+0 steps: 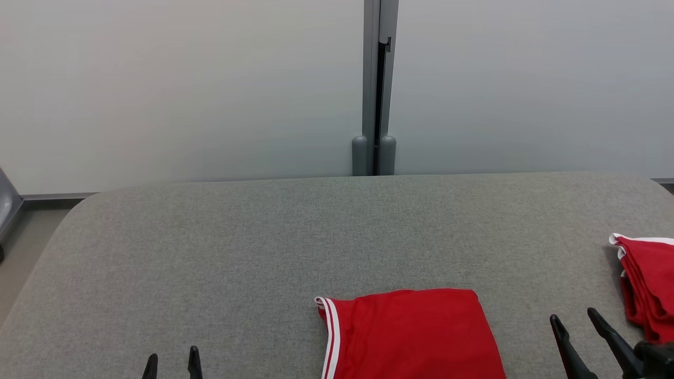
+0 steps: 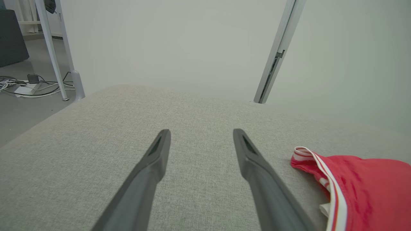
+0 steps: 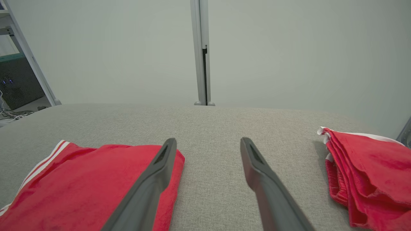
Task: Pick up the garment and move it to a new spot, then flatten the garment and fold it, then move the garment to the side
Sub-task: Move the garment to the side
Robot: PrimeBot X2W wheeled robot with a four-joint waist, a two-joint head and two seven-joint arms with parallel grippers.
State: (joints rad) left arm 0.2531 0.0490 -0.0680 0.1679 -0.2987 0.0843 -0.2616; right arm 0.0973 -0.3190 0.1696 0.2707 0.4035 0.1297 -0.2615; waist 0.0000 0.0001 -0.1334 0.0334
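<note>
A red garment (image 1: 410, 331) lies folded flat on the grey cloth-covered table (image 1: 263, 237), at the near edge and a little right of the middle in the head view. Its far edge is straight, and 2 white stripes (image 1: 330, 337) run down its left side. A second heap of red cloth (image 1: 647, 284) with white trim sits well apart from it at the table's right edge, in loose layered folds. The left gripper (image 1: 172, 353) shows at the lower left with just the tips of its 2 dark fingers visible, well left of the garment. In the left wrist view its jaws are spread wide with nothing between them, over bare grey cloth, and the striped edge of the garment is off to the right. The right gripper (image 1: 572, 314) is at the lower right, between the garment and the heap and touching neither in the head view. Its jaws are also parted and empty. In the right wrist view one finger (image 3: 154, 179) crosses in front of the garment's corner, and I cannot tell whether it touches. Behind the table stand pale wall panels joined by a grey metal post (image 1: 379, 89). In the left wrist view, cables (image 2: 29, 86) lie on the floor beyond the table.
</note>
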